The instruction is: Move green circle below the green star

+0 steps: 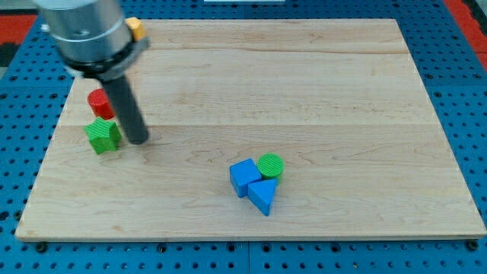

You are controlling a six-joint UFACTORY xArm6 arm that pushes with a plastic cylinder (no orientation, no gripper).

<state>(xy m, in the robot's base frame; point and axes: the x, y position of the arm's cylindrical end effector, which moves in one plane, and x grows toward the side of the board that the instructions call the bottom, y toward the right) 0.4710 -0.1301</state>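
Pale wood, that table (319, 91), a light board lying on a blue pegboard surface (464, 46). The green star (103, 135) sits near the board's edge on the view's left, and everything else places itself from there. Just above the star is a red block (99, 102), partly hidden by the arm. My tip (138, 140) stands just beside the star on the view's right; whether they touch, I cannot tell. The end effector is a plain dark rod with no jaws, so nothing spreads or pinches. The green circle (270, 165) lies well apart from the star, toward the view's right and lower, touching a blue cube (244, 176) and a blue triangle (262, 196). A yellow block (136, 29) peeks out far above the star.
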